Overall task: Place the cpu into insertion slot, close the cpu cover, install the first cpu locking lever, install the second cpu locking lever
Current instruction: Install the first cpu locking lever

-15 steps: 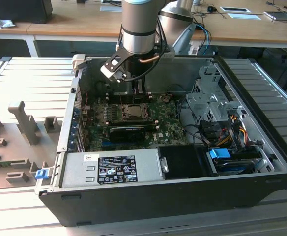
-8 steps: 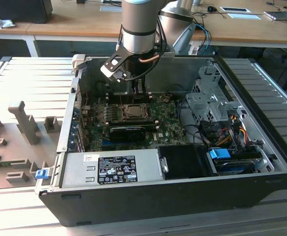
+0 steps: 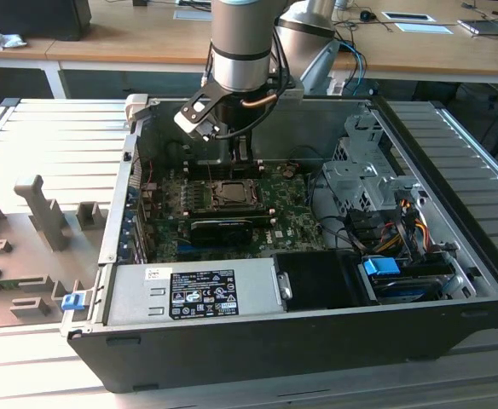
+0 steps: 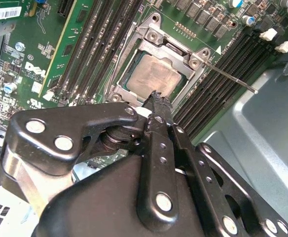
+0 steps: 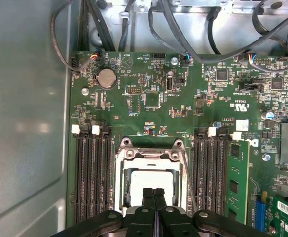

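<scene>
**Cpu** point(image 4: 154, 76): flat, square, with a silvery-grey top. It lies level in the insertion slot point(image 3: 230, 192) near the middle of the green motherboard point(image 5: 149, 106). The slot's pin field is hidden under it.

**Cpu cover** point(image 4: 196, 55): a silvery metal frame, folded down flat over the chip. The chip's top shows through the square cut-out in both wrist views.

**Locking lever** point(image 4: 230, 80): a thin metal rod. It runs from one corner of the cover out over the neighbouring memory slots point(image 5: 92, 177). Whether it is latched cannot be told.

**Gripper** point(image 4: 157, 97): the two black fingers are pressed together with no gap and nothing between them. The tips are at the cover's edge, just over the rim of the chip. Contact cannot be confirmed.

**Arm** point(image 3: 240, 43): it stands upright over the motherboard, at the case's far wall.

**Motherboard fittings**:
- Banks of black memory slots flank the socket on two sides.
- One green memory module point(image 5: 237, 182) stands in the outer bank.
- A coin battery point(image 5: 106, 77) sits near a board corner.
- Dark cables point(image 5: 183, 29) loop past the board's edge.

**Computer case** point(image 3: 317, 354): black, lying open on its side.
- A labelled power supply point(image 3: 189, 294) runs along the near wall.
- A blue clip point(image 3: 381, 266) sits toward the exterior view's right.

**Table** point(image 3: 53, 141): grey and ribbed, it carries the case. A grey moulded tray point(image 3: 27, 247) lies at its edge on the exterior view's left.
</scene>
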Controlling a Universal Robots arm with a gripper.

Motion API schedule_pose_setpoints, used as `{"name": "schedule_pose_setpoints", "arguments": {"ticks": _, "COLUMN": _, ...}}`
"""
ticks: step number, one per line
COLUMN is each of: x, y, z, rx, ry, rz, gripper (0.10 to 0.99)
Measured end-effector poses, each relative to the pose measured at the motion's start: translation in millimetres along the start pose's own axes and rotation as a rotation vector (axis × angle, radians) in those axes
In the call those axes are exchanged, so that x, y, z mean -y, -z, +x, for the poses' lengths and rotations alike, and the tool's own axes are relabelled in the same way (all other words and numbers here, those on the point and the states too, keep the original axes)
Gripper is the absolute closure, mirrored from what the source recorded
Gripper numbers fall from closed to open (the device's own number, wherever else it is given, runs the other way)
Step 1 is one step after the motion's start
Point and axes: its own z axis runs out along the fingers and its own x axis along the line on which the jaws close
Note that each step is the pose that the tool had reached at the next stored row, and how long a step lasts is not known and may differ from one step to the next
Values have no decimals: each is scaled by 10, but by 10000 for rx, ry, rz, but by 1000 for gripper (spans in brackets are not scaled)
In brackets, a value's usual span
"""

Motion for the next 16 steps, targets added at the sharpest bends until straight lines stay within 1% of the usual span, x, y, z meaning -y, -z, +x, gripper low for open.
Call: {"name": "schedule_pose_setpoints", "arguments": {"ticks": 16, "x": -1, "y": 54, "z": 1, "rx": 3, "ry": 0, "rz": 2, "gripper": 980}}
